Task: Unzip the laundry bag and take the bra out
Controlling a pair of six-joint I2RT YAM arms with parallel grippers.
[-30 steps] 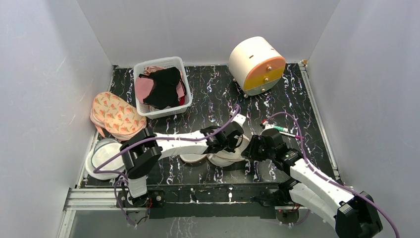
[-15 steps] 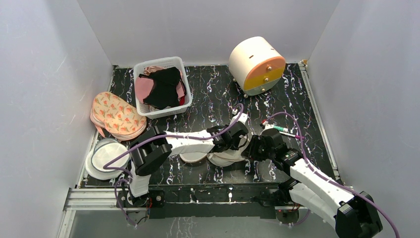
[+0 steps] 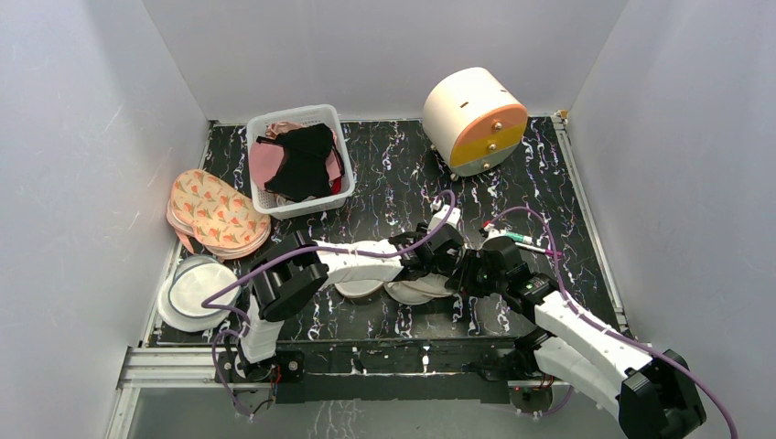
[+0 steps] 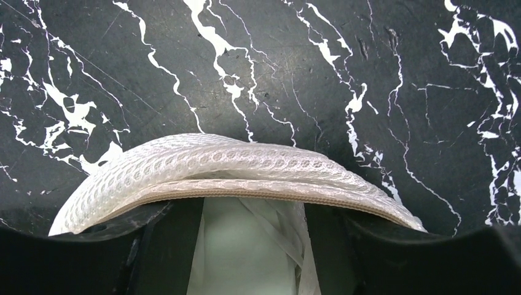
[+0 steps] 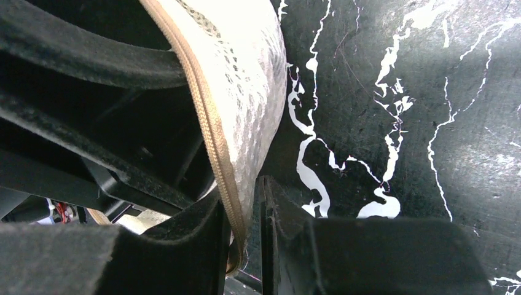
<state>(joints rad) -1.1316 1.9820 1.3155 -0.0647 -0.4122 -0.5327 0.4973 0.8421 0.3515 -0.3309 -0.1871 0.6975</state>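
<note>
Left pincer (image 3: 446, 259) is low over the bag (image 3: 407, 291). The bag lies in the middle of the counter (image 3: 384, 165), close to the front edge. In the wrist view the left pincer (image 4: 246, 236) is open. Its two dark fingers (image 4: 163, 246) are spread wide and hold nothing. The white net bag (image 4: 215, 163) makes a bow across them, with its tan zipper (image 4: 258, 192) along the lower edge. Under the zipper the bag gapes, and some soft pale cloth (image 4: 270, 230) shows between the fingers. I cannot tell if that cloth is the bra.

The right pincer (image 3: 468, 272) comes in from the right and almost meets the left one. It is pinched tight on the edge of the bag (image 5: 252, 80), right on the zipper (image 5: 212, 129). The zipper runs down into the thin slot of the right pincer (image 5: 246, 236).

At the back, a white basket (image 3: 297, 208) holds pink cloth and black cloth (image 3: 297, 160). A round cream box (image 3: 471, 114) with an orange front stands upright to the right of the basket. Flowery pads (image 3: 215, 212) are stacked at the left edge. A white round bag (image 3: 188, 294) lies just in front of them. A pen (image 3: 517, 240) lies near the right arm.
</note>
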